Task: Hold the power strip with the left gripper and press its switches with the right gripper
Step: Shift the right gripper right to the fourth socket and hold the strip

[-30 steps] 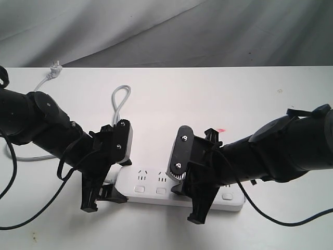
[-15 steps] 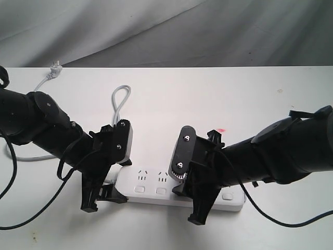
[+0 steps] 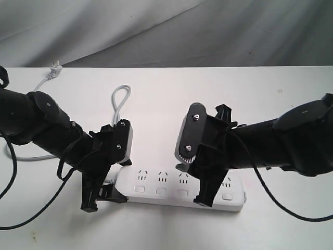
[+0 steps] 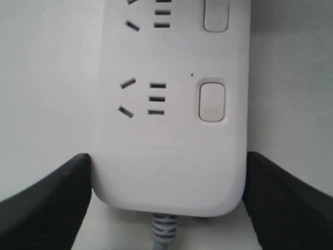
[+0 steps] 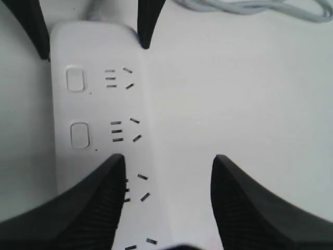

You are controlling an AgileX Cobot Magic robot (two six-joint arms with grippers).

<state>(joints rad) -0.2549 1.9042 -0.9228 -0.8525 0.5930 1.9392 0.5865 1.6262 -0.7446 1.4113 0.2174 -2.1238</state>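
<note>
The power strip point(image 3: 156, 183) lies on the near part of the white table point(image 3: 260, 94), long axis left to right, cord point(image 3: 120, 99) end pointing left. The left gripper point(image 3: 106, 183) clamps that end across its width. The right gripper point(image 5: 167, 164) hangs with jaws part open, holding nothing, one finger point(image 5: 86, 208) over the strip's middle sockets; whether it touches is unclear.

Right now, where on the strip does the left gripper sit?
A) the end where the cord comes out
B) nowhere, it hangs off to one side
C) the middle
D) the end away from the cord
A: in the left wrist view the left gripper has its fingers against both sides of the strip's rounded end, where the cord comes out.
</note>
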